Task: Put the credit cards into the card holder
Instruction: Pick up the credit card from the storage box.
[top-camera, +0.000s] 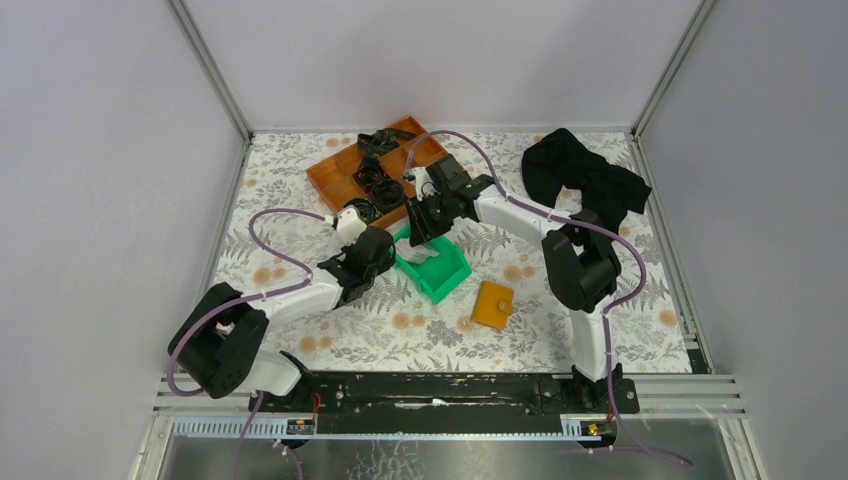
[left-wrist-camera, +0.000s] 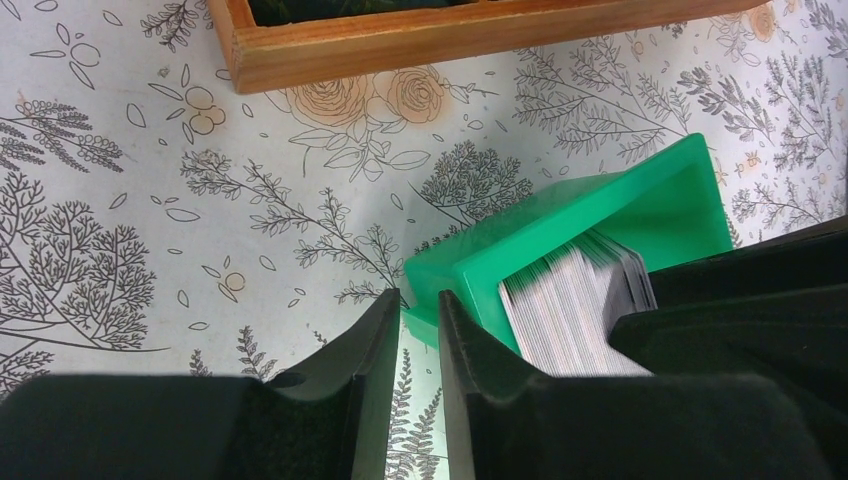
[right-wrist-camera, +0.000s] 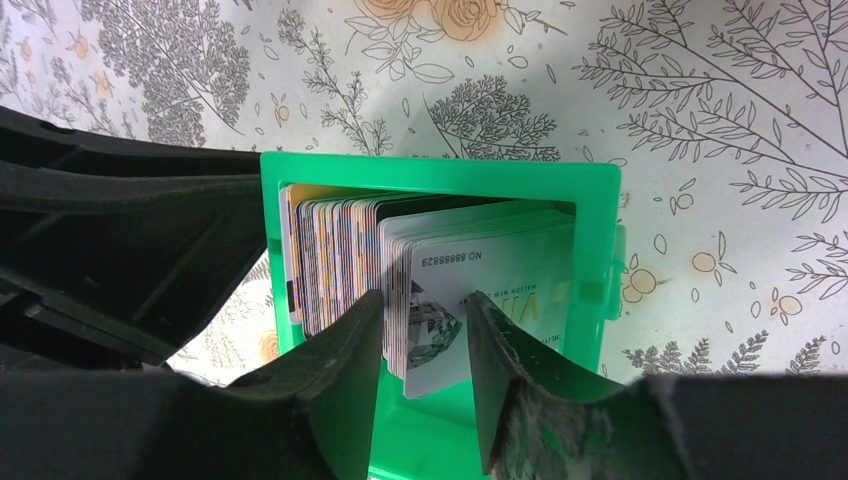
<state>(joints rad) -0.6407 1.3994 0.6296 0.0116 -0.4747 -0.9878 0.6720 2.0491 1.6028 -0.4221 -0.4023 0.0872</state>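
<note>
Right pincer (right-wrist-camera: 422, 330) parted over front credit cards (right-wrist-camera: 480, 260) in green bin (right-wrist-camera: 440, 170), middle of counter (top-camera: 400, 340).
Cards stand upright, directly below its tips; left pincer (left-wrist-camera: 420, 330) clamps bin wall; card holder (top-camera: 492, 304) lies closed nearer the near edge.

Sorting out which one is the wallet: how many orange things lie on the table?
2. The large compartment tray at the far side, and the small card holder toward the near edge, right of the green bin. Another could lie hidden under the black cloth.
</note>
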